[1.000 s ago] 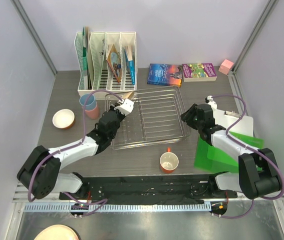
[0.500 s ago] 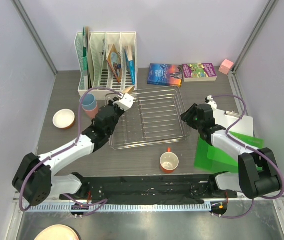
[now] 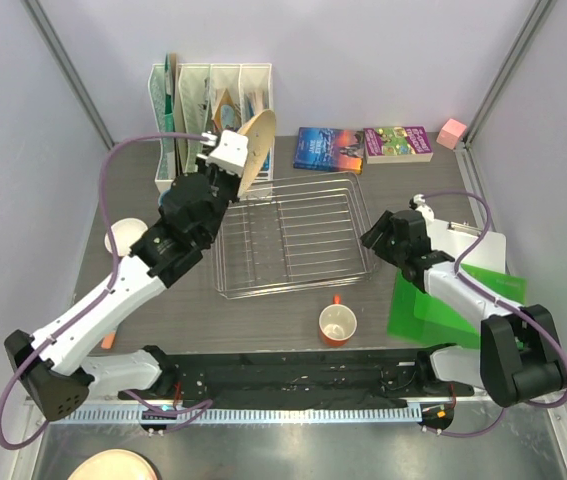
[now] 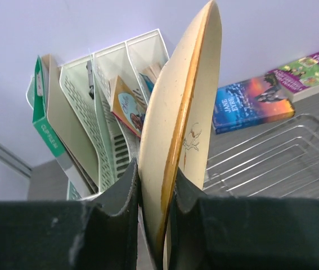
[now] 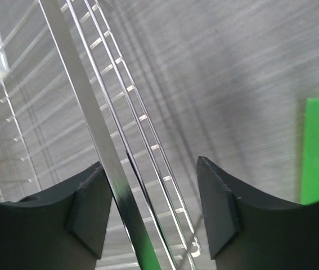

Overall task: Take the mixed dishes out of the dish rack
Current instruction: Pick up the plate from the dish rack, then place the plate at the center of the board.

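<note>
Since the beige plate (image 4: 176,129) is stiff, glossy and breakable, your left gripper (image 4: 156,188), pinching its rim above the dish rack (image 3: 293,235) at the far-left corner, may slip; your right gripper (image 5: 151,169) gapes astride the rack's right rim.

- Blue-and-orange paperback book (image 4: 253,104): cover reads "JANE EYRE" in white capitals.
- Green cardboard folder (image 4: 45,128): white lettering on its spine, too blurred to read.
</note>
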